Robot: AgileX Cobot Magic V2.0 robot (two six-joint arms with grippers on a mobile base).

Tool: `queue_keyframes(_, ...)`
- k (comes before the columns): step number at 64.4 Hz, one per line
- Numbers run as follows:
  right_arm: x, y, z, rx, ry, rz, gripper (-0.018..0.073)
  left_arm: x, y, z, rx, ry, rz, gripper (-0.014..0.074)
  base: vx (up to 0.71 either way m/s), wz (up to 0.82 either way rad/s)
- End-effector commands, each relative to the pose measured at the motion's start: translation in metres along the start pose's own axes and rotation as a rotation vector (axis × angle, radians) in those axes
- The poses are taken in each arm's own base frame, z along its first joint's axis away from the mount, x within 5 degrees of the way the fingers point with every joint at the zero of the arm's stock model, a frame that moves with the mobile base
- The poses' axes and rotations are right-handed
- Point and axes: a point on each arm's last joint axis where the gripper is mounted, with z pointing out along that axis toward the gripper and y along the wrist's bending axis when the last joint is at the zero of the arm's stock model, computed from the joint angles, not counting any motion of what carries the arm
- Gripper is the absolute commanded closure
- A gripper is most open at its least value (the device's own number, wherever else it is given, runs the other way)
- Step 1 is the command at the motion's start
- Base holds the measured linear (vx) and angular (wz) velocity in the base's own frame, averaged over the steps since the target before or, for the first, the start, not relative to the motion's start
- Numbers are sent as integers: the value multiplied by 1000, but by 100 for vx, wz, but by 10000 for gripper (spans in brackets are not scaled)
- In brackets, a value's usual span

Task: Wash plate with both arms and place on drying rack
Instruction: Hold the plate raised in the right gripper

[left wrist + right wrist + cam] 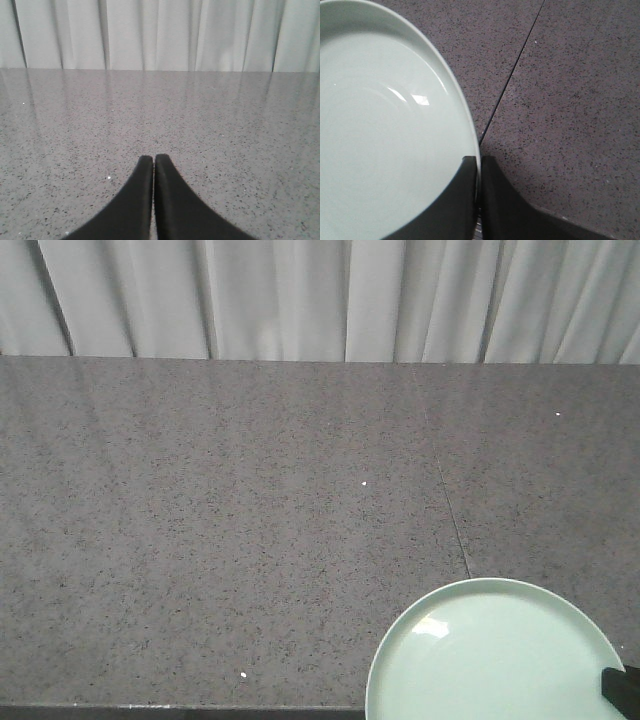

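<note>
The pale mint-green plate (490, 655) lies at the bottom right of the front view, over the speckled grey counter. In the right wrist view the plate (380, 125) fills the left side. My right gripper (479, 161) is shut on the plate's rim, one black finger inside the plate and one outside. Only a black tip of it (622, 685) shows in the front view. My left gripper (153, 159) is shut and empty, its black fingers pressed together above bare counter. The drying rack is out of view.
The grey speckled counter (220, 520) runs back to white curtains (300, 295). A thin seam (452, 515) crosses the counter, also seen in the right wrist view (512, 82). The counter's front edge (150, 708) lies along the bottom of the front view.
</note>
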Motion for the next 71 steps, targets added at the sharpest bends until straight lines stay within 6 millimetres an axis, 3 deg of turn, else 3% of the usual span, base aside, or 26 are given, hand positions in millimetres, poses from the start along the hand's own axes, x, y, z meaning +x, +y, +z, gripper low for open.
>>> queue_keyframes(1,-14,1,-4,0,-88,9,568,-1,0,0,7,-73,-6,602,0,0)
queue_keyframes(71,-14,1,-4,1,-88,7,568,-1,0,0,7,-73,-6,602,0,1)
